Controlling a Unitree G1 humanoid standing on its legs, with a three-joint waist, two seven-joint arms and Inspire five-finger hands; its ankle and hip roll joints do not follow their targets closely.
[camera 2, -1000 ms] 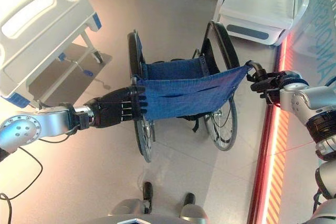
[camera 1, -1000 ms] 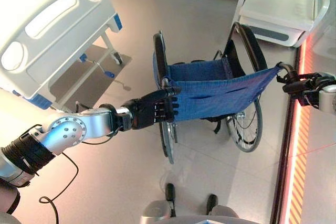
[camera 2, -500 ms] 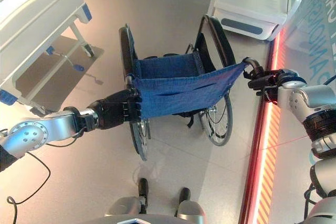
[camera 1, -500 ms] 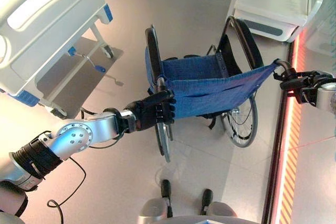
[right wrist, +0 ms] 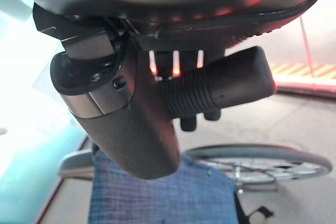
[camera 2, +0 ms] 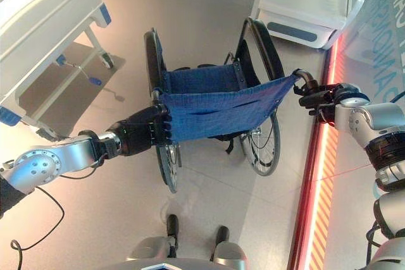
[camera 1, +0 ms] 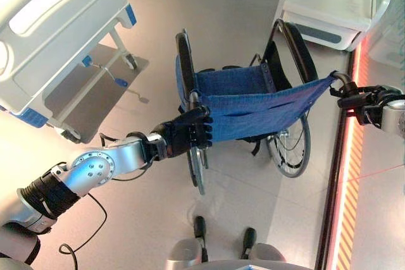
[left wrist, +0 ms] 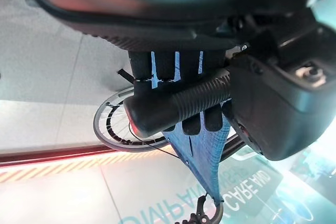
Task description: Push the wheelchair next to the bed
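Up in the upper left of the frame stands the bed, white with blue corner bumpers, its footboard slanting toward the centre and its wheeled frame casting shade on the floor. Below it, the left arm reaches in from the lower left, and the left hand sits at the left push handle of the wheelchair. The wrist view shows its fingers curled round the ribbed black grip, thumb closing the hold.

At the centre of the frame the wheelchair faces away from the robot, well apart from the bed, with bare floor between them. Its blue backrest cloth stretches taut between the two handles, with the seat beyond it and a big spoked wheel on each side; the left wheel stands near the left hand, the right wheel is lower right of the seat.

Further right, at the cloth's right corner, the right hand comes in from the right edge and clasps the right push handle; its own wrist view shows its fingers wrapped over the ribbed grip. A white cabinet occupies the upper right, just beyond the wheelchair, and a glowing red strip with orange hatching runs down the floor along the right side.
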